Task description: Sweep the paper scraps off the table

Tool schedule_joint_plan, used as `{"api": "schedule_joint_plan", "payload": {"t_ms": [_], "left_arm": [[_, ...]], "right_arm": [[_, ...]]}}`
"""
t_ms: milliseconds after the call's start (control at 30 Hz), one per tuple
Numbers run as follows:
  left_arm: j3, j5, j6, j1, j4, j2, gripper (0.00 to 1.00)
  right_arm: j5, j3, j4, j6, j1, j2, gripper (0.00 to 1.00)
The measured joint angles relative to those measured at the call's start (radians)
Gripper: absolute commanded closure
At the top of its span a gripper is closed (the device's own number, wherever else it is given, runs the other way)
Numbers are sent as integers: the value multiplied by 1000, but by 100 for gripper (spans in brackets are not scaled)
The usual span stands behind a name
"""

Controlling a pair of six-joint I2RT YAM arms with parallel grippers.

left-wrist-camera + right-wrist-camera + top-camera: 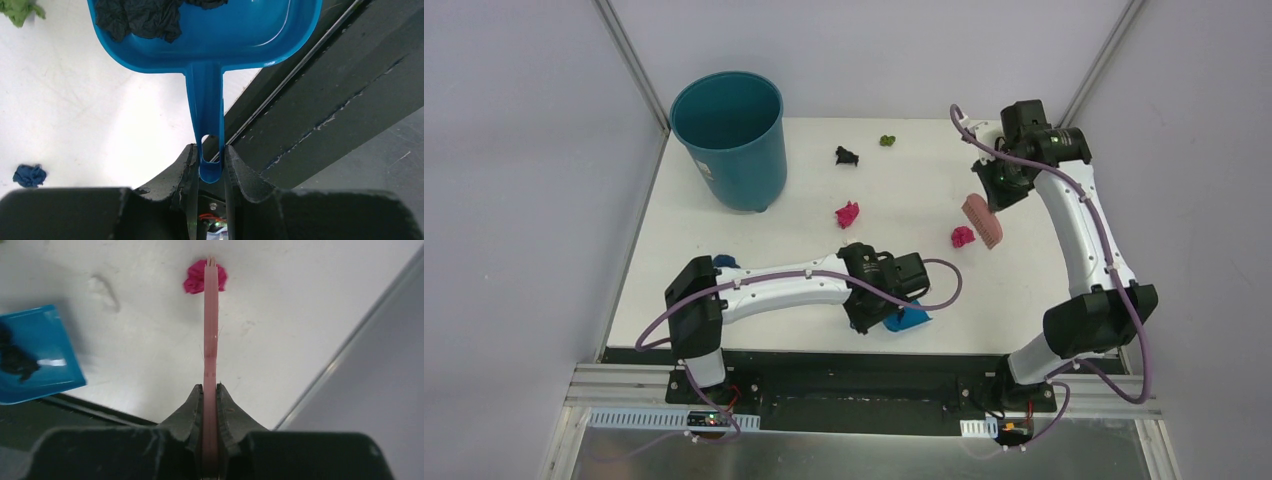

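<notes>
**A:** Several paper scraps [846, 156] are seen loose on the counter [774, 230]. A black one and an olive-green scrap [887, 141] lie toward the far edge, and a magenta scrap [847, 214] lies near the middle. A second magenta scrap [197, 280] lies below the brush [210, 340], which is held clear of it. A dark blue scrap [29, 175] lies near the left arm.

**B:** How are the fingers set?

**A:** The left fingers [186, 170] are closed on the handle of the dustpan [240, 35], and a black wad [137, 17] is already carried in the pan. The right fingers [192, 410] are pinched tight on the brush's flat handle.

**B:** How are the scraps expected to handle?

**A:** They are judged very light, soft and crumpled, and easily flicked aside by a quick stroke. No hold need be taken on them. They are better pushed from behind, low and slowly, toward the pan's lip.
</notes>
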Motion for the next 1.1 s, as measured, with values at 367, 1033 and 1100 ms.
{"api": "schedule_joint_plan", "payload": {"t_ms": [367, 1033, 1100], "left_arm": [[-12, -6, -17, 111, -76, 9, 100], [80, 63, 64, 156, -33, 217, 100], [95, 72, 69, 156, -25, 231, 100]], "right_arm": [[271, -5, 246, -64, -1, 187, 100], [-101, -127, 178, 24, 180, 257, 100], [-148, -137, 164, 39, 179, 233, 100]]}}
